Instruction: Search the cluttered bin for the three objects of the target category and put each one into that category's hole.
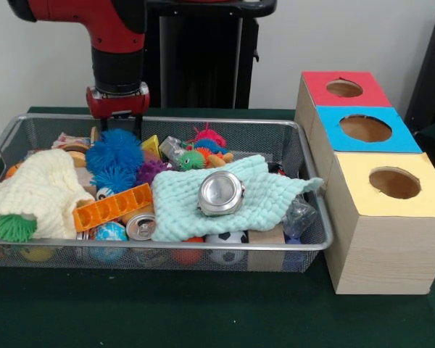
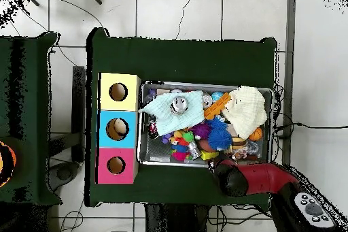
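Three wooden boxes stand in a row on my table [image 1: 167, 312], which wears a dark green cloth: a red-topped box [image 1: 346, 88], a blue-topped box [image 1: 364, 129] and a yellow-topped box [image 1: 390, 185], each with a round hole in its lid. They sit touching one another, just beside the wire mesh bin [image 1: 312, 225]. That bin is crammed: a pale mint cloth [image 1: 264, 190] with a round metal tin [image 1: 221, 193] lying on it, a cream cloth [image 1: 36, 192], a fuzzy blue ball [image 1: 114, 151], an orange perforated block [image 1: 112, 206] and a drink can [image 1: 141, 226] among small balls. Which three things are my targets I cannot tell. My claw [image 1: 125, 122] hangs at the bin's back rim behind the blue ball; its fingers stand open and hold nothing. Around the table, the overhead view shows a pale tiled floor [image 2: 177, 15] with thin cables, and a plain light wall [image 1: 29, 65] stands behind me.
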Robot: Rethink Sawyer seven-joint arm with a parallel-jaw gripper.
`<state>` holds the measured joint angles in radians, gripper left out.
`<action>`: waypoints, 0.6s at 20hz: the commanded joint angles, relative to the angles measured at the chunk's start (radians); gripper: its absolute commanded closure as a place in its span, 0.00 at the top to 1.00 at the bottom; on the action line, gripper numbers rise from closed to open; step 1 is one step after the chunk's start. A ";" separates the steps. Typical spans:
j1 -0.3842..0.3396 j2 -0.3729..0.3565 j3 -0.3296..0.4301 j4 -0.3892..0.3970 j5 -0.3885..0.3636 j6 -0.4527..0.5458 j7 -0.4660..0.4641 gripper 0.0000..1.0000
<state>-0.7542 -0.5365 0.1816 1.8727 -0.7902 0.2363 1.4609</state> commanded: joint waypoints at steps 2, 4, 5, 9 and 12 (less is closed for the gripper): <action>-0.084 0.036 0.072 -0.094 -0.032 0.023 -0.026 1.00; -0.103 0.017 0.093 -0.084 -0.022 0.049 -0.045 1.00; -0.109 0.008 0.101 -0.080 -0.019 0.059 -0.051 1.00; -0.138 -0.063 0.137 -0.040 0.012 0.117 -0.085 1.00; -0.157 -0.130 0.164 -0.006 0.042 0.174 -0.113 1.00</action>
<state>-0.8799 -0.5758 0.2437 1.8935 -0.7839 0.2734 1.4609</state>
